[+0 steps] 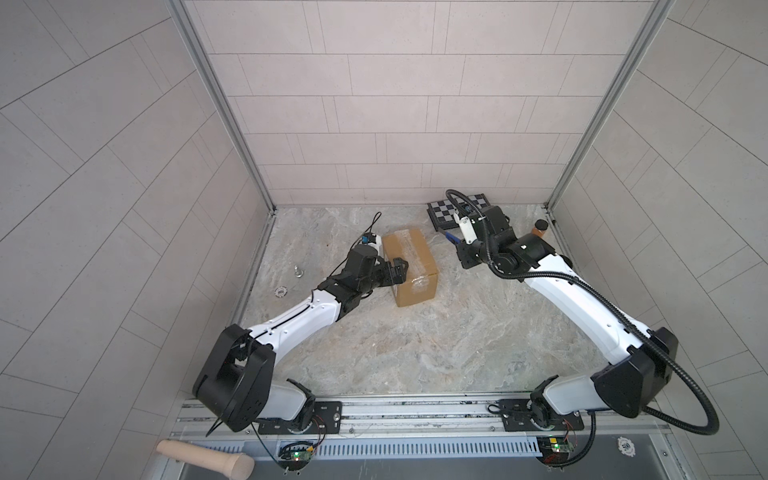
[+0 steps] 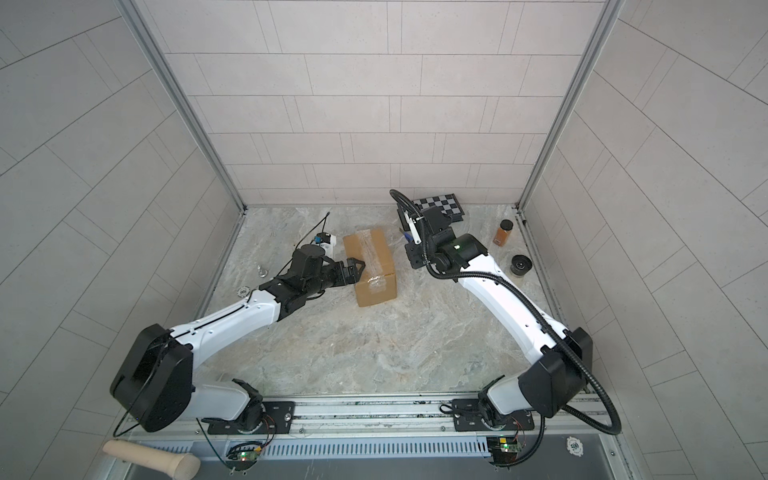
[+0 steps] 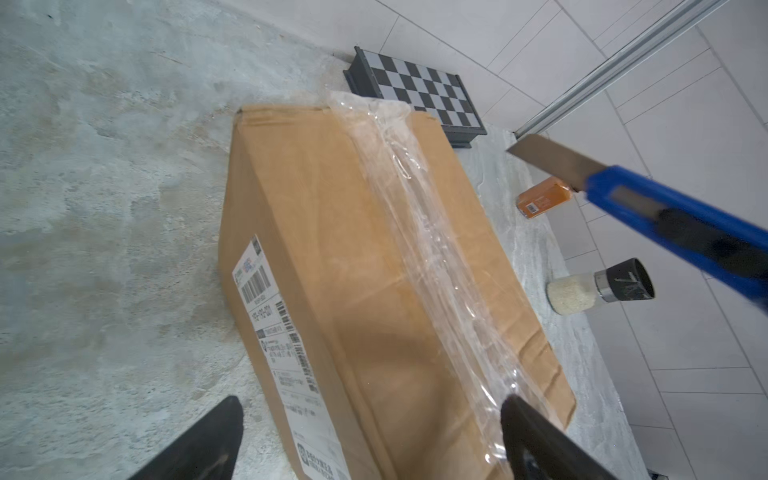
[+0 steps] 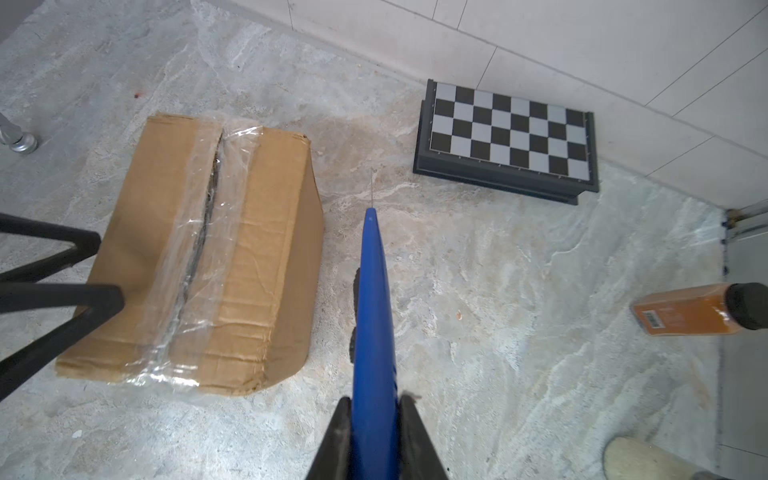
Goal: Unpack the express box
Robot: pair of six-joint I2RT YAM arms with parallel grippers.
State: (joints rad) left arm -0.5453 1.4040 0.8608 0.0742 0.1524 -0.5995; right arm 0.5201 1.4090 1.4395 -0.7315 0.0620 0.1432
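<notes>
The left gripper [image 1: 398, 269] hangs wide open, straddling the left top edge of the small brown cardboard express box [image 1: 410, 261], which sits mid-back on the marbled stone table [image 1: 415, 353]. The box is probably light and stiff-walled, and slick along the clear tape [image 3: 419, 232]. The seam looks slit, though glare blurs it. Bare flap edges offer the best hold. The right gripper [image 4: 372, 415], beside the box, is clamped on a blue plastic utility knife [image 4: 372, 299].

Express box [image 1: 409, 262] lies left of checkered case [image 1: 443, 212].
</notes>
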